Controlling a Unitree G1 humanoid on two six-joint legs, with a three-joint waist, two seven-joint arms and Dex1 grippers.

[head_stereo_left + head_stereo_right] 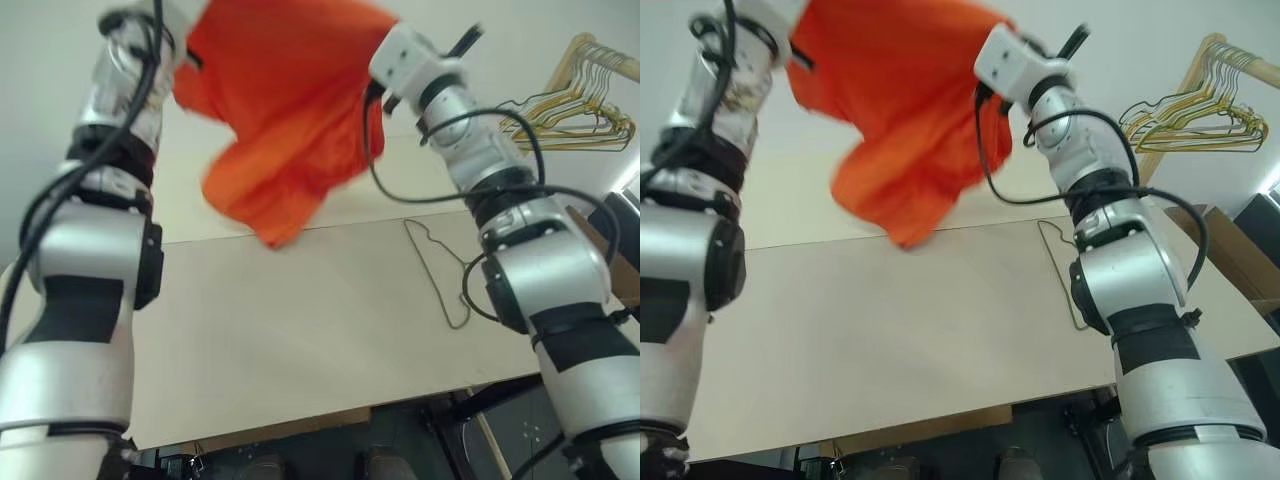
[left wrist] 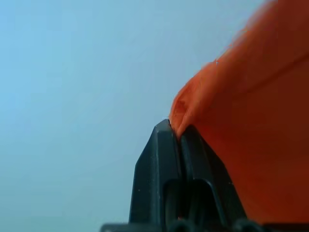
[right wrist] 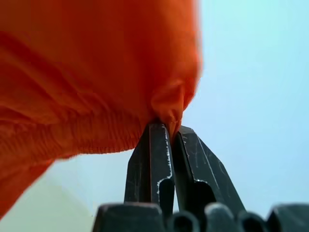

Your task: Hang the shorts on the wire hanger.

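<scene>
— Left eye view: what hangs between the two raised arms?

— Both arms lift the shorts (image 1: 285, 120), bright orange, high above the pale table (image 1: 300, 330). The cloth sags in loose folds, its lowest corner dangling over the table's far part and clear of the surface.

— How do the grippers stand?

— Left wrist view shows the left gripper (image 2: 176, 131) with its black fingers pressed together on a pinch of orange fabric. Right wrist view shows the right gripper (image 3: 170, 129) nipping a fold at the gathered waistband, fingers tight on it.

— And the wire hanger?

— The wire hanger (image 1: 440, 270) lies flat on the table, toward the robot's right, well apart from the shorts and partly hidden behind the right arm. A bunch of gold hangers (image 1: 580, 105) hangs on a wooden rail at far right.
</scene>
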